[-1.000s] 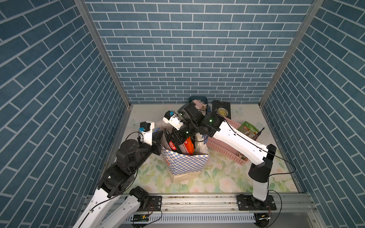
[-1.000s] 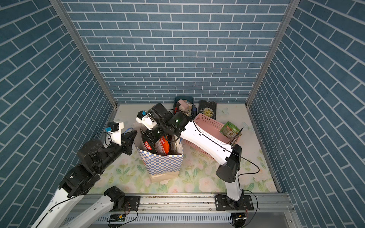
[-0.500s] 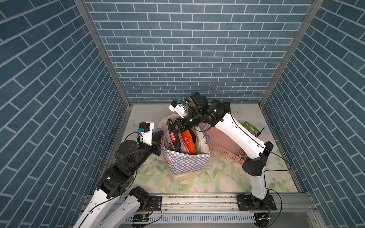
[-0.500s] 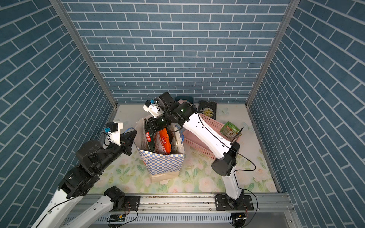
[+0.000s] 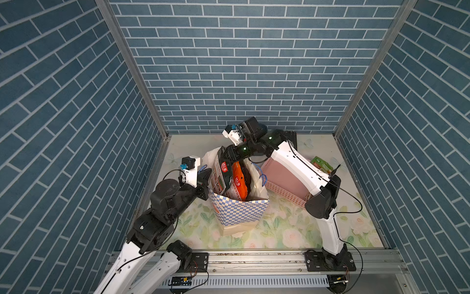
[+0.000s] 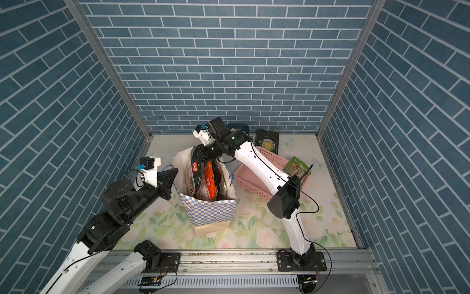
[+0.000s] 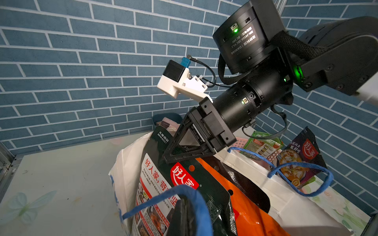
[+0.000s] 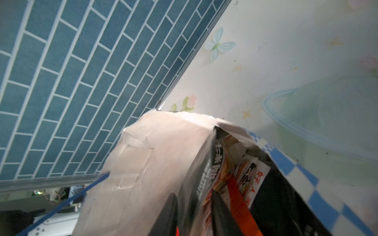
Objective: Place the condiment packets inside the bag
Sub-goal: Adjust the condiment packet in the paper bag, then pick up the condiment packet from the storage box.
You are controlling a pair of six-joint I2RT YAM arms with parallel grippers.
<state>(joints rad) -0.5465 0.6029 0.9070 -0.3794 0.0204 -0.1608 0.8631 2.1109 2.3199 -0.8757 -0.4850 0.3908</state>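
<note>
- And here is the bag, upright in the middle of the floral table. Its mouth gapes wide and the white lining shows in both top views.
- At least three pouches stand on edge inside it, poking above the rim. A black packet with a red logo is on the left arm's side, and an orange packet is tucked right against it, with another dark one behind.
- The right gripper hangs over the bag's far rim, tips pointing down at the top edge of the black packet.
- From the right wrist, its two dark fingers stand apart with a clear gap. The black packet's edge runs through that gap, so the jaws are partly open and nothing is clamped.
- The left gripper sits just beside the bag's left side, jaws closed.
- From the left wrist, the blue cord handle loops over its fingertips. Whether it is pinched or only draped, I can't tell.
- To the right of the bag is the pink basket, close alongside.
- A green packet leans at the basket's far end, and the left wrist view shows a dark packet next to it.
- By the back wall lies a lone black pouch, near the dark blue tub, which the right arm mostly hides.
</note>
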